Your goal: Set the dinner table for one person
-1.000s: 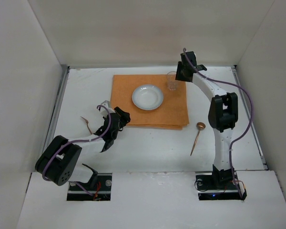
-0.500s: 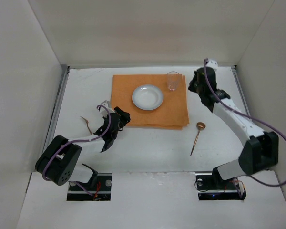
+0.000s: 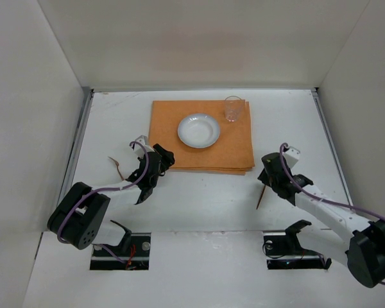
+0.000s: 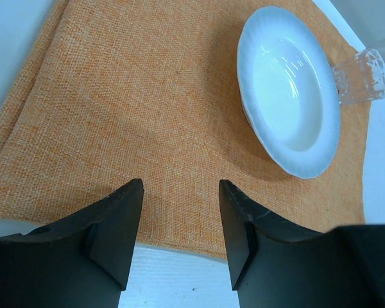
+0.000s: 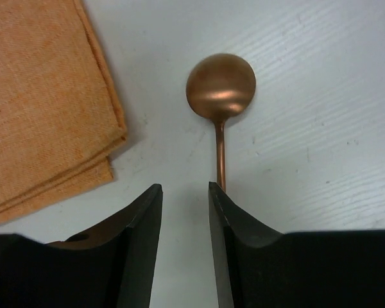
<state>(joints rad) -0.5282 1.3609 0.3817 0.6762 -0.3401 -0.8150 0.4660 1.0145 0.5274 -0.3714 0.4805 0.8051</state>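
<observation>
The right gripper [image 5: 184, 192], narrowly parted and empty, has the spoon [image 5: 221, 86] just ahead, its handle facing one finger rather than the gap. Descending like this may knock it aside. The left gripper [image 4: 179, 192] gapes empty.

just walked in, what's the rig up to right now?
Setting a place on the table. Plate and glass are on the orange cloth. Right claw hovers open over the copper spoon's handle beside the cloth, nothing gripped. Left claw hangs open and empty at the cloth's near edge.
</observation>
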